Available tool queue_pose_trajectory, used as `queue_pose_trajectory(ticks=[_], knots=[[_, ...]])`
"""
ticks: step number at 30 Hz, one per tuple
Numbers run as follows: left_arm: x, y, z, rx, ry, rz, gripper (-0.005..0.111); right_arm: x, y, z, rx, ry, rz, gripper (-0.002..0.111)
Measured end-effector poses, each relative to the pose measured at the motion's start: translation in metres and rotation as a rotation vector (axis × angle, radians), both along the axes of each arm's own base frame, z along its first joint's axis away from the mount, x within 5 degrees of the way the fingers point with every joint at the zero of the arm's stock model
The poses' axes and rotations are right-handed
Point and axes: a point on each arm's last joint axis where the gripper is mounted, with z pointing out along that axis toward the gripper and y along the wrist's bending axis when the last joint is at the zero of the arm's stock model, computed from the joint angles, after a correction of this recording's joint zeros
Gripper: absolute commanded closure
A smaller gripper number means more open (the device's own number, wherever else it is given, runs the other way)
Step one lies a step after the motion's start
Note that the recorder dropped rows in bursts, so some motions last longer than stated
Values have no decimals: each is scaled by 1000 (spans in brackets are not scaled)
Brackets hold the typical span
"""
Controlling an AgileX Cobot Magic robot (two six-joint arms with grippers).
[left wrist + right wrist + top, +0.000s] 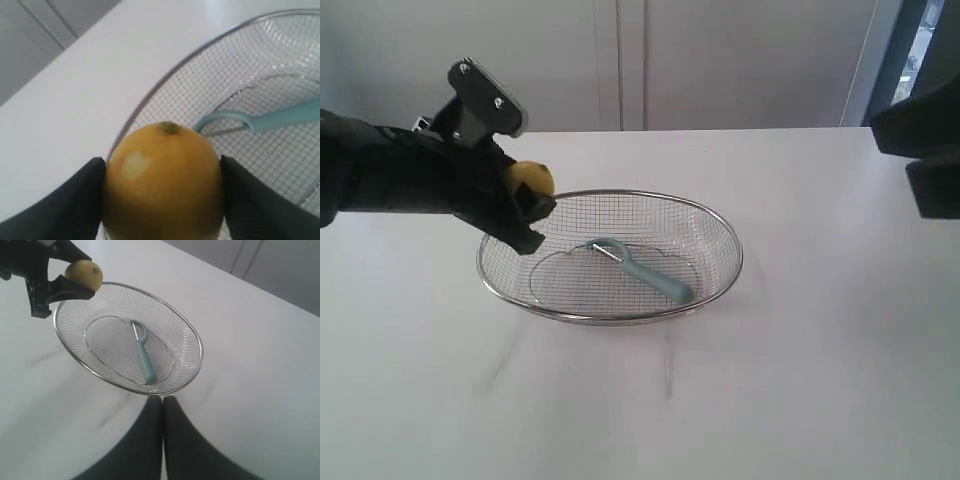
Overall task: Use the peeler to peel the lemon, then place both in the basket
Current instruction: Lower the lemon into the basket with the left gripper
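My left gripper point(527, 188) has its jaws clamped on the lemon point(532, 179), one dark finger on each side of the fruit. I hold it in the air, clear of the surface point(820, 380), right over the far-left part of the basket's point(610, 318) rim. In the left wrist view the lemon's small nub points away from the camera, and there is a small pale patch on the yellow skin; the rest of the skin I can see looks smooth and whole.

The peeler point(645, 270) lies flat on the mesh bottom of the basket. Its curved metal head points to the far left and its teal handle runs toward the near right. It is well below the lemon and apart from it.

The basket sits on the white surface about mid-scene.

My right gripper point(162, 401) has its jaws closed, fingertips pressed together with nothing between them. It hangs above bare surface, apart from the basket. In the exterior view that arm shows only as a dark shape at the far-right edge.
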Motion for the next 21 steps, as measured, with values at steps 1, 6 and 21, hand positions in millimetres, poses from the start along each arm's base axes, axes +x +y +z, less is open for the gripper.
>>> queue_pose_trajectory(ticks=[1,6,21], knots=[[2,-1,-8,10,22,-2,107,2,0,-5,-2,1,-7,108],[11,-5,-41,66,97,1,107,9,3,-18,5,-24,-19,108],[36,-20,-71,121,135,-42,107,14,6,-34,28,-50,-28,108]])
